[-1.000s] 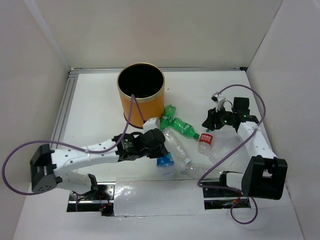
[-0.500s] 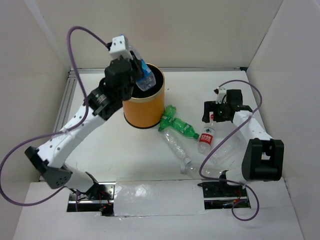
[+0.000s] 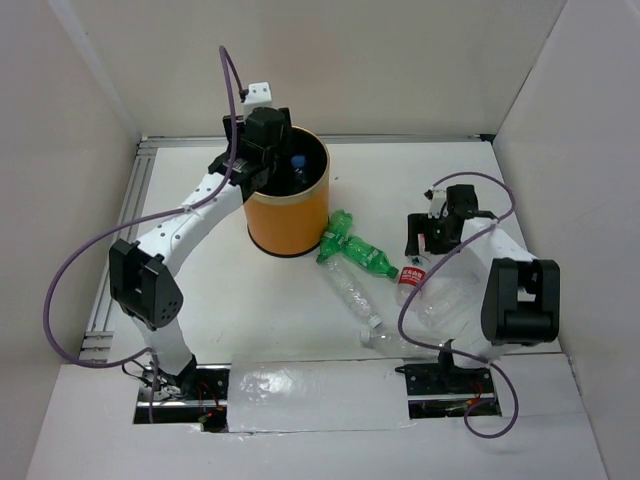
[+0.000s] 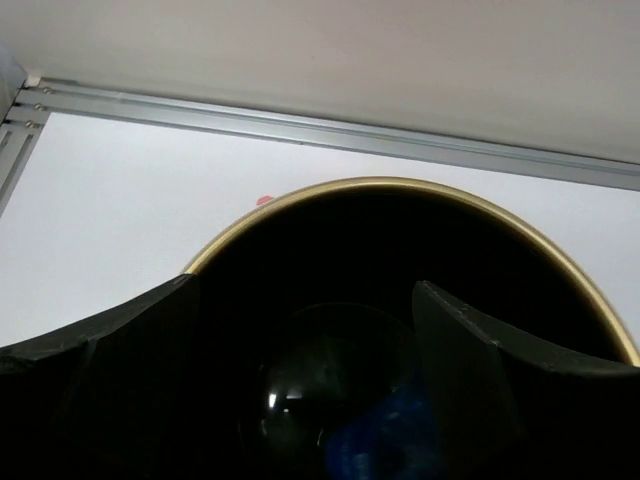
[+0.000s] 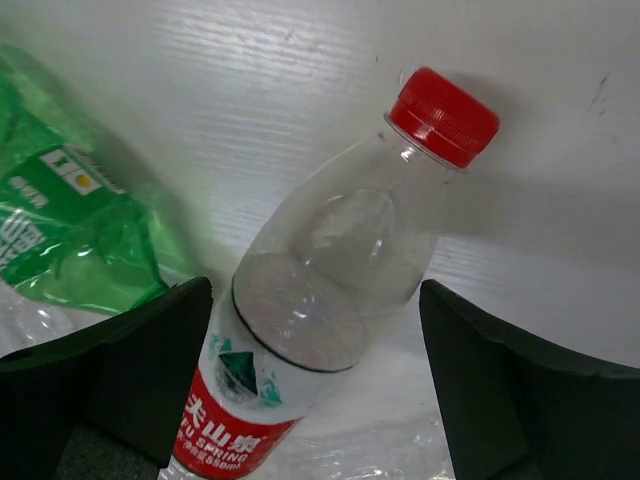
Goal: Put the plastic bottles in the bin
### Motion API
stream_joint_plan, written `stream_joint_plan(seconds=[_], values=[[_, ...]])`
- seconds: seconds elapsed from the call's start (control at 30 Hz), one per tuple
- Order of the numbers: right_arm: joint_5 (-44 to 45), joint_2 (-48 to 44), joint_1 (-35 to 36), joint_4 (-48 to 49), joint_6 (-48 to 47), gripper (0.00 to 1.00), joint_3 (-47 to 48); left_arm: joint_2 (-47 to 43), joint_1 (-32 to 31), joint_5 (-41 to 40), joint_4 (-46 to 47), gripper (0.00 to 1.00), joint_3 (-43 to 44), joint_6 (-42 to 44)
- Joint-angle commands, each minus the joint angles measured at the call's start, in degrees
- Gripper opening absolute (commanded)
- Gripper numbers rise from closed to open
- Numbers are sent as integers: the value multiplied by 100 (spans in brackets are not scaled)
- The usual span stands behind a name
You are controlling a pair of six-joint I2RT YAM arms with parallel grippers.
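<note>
One red-capped bottle (image 5: 330, 270), cap toward far edge; right gripper (image 5: 312, 300) spread wide astride it; left gripper (image 4: 305, 290) spread above bin (image 4: 400, 185).

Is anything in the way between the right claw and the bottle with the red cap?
No, nothing visible. The right gripper hangs open over the red-capped bottle, with one finger on each side of it. The green bottle lies off to the side, outside the fingers.
</note>
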Motion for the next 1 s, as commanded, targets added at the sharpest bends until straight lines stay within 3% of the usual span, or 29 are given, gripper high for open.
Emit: stream_joint_plan(seconds=[0.0, 0.1, 0.13, 0.23, 0.27, 0.3, 0.4, 0.53, 0.67, 0.8, 0.97], values=[[122, 490, 23, -365, 87, 89, 212, -507, -366, -13, 377, 100, 76, 338], [52, 877, 23, -523, 88, 78, 379, -1076, -953, -171, 501, 100, -239, 848], [-61, 940, 23, -524, 88, 65, 439, -1262, -1148, -171, 501, 100, -363, 849], [-343, 888, -29, -576, 35, 40, 580, -1930, -2026, -13, 343, 100, -1065, 631], [-456, 809, -29, -576, -26, 30, 746, -2062, -2255, 65, 29, 100, -1241, 159], [-545, 722, -82, -646, -149, 25, 878, -2177, -2684, 118, -139, 100, -1643, -132], [-1176, 387, -135, -787, -640, 10, 1675, -2564, -3170, 197, -510, 100, -2391, -1670], [-2511, 334, -65, -919, -1379, 7, 3030, -2907, -3426, 567, -274, 100, -4033, -3393], [-3682, 518, 583, 104, -1295, 7, 4269, -3109, -3426, 943, 952, 100, -5423, -4073], [-3491, 877, 1322, 1424, -705, 2, 5052, -2943, -3356, 1208, 1492, 100, -5681, -4266], [-3384, 2046, 2402, 1507, -317, 1, 7219, -2635, -3303, 1515, 2055, 100, -5796, -4416]])
